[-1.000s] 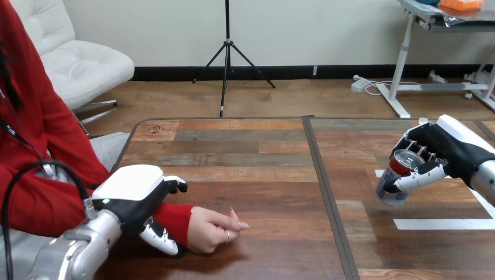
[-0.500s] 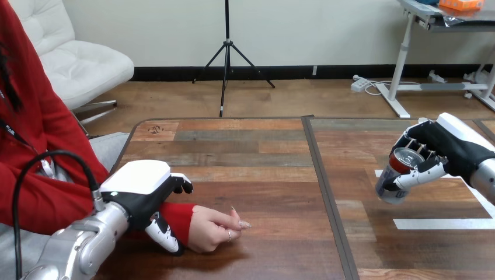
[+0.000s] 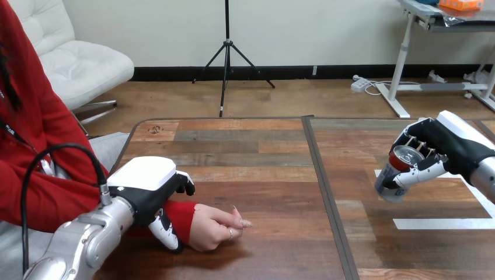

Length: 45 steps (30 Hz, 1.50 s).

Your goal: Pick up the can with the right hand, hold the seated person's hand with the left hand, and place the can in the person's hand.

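wooden table (image 3: 257, 175), lower left: our left hand (image 3: 149, 189) crept forward, still open over the person's wrist (image 3: 182, 213) | right edge: our right hand (image 3: 446, 149) kept the can (image 3: 397, 175) clamped, raised a touch | we figured carry-over came next

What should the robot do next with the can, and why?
Probably carry the can leftward across the table toward the person's hand. The right hand is curled round the can at the table's right side, the left hand is still open over the person's wrist, and a wide stretch of table lies between the can and the person's hand.
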### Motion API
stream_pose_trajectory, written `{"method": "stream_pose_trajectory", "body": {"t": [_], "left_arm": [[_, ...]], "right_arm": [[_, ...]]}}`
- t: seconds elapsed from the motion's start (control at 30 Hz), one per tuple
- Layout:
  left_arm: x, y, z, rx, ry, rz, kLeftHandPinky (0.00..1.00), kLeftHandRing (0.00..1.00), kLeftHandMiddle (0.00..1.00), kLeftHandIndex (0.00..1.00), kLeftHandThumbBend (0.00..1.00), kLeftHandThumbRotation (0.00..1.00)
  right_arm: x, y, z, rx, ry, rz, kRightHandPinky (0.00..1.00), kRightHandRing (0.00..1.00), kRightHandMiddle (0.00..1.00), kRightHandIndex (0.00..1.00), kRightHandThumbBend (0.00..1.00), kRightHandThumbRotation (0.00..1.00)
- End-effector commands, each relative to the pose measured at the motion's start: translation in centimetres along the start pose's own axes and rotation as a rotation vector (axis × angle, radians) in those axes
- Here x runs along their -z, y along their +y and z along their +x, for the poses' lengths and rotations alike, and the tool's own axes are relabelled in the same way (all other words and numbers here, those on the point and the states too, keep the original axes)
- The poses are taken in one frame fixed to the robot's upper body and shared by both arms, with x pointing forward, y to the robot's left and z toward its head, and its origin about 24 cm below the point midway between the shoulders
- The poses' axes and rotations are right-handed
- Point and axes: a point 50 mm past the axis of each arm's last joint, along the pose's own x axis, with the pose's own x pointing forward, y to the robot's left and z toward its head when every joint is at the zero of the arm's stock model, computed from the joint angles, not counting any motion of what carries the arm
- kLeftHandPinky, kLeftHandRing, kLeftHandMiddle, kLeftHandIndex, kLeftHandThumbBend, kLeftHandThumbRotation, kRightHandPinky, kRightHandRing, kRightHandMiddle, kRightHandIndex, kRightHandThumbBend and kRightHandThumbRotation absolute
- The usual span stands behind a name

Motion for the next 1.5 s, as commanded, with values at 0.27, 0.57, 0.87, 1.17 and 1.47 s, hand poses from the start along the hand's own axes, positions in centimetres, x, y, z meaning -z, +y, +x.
{"method": "stream_pose_trajectory", "body": {"t": [0.27, 0.57, 0.87, 1.17, 1.47], "left_arm": [[0.77, 0.84, 0.65, 0.024, 0.060, 0.047, 0.72, 0.75, 0.76, 0.70, 0.91, 0.11], [0.80, 0.93, 0.71, 0.048, 0.076, 0.069, 0.65, 0.70, 0.72, 0.68, 0.91, 0.09], [0.72, 1.07, 0.65, 0.112, 0.111, 0.098, 0.58, 0.65, 0.68, 0.66, 0.90, 0.07], [0.67, 1.13, 0.61, 0.160, 0.142, 0.095, 0.51, 0.61, 0.65, 0.64, 0.88, 0.02], [0.65, 1.18, 0.63, 0.204, 0.165, 0.098, 0.50, 0.62, 0.66, 0.64, 0.85, 0.00]], "right_arm": [[-2.47, -4.65, 0.28, 0.149, -0.102, -0.019, 0.37, 0.39, 0.43, 0.48, 0.77, 0.00], [-2.37, -4.69, 0.22, 0.152, -0.100, -0.016, 0.37, 0.39, 0.43, 0.48, 0.77, 0.00], [-2.37, -4.83, 0.19, 0.159, -0.098, -0.028, 0.35, 0.39, 0.43, 0.48, 0.78, 0.00], [-2.38, -4.95, 0.10, 0.167, -0.105, -0.039, 0.36, 0.39, 0.43, 0.48, 0.78, 0.00], [-2.38, -5.07, 0.07, 0.177, -0.102, -0.055, 0.33, 0.36, 0.42, 0.47, 0.79, 0.00]]}}
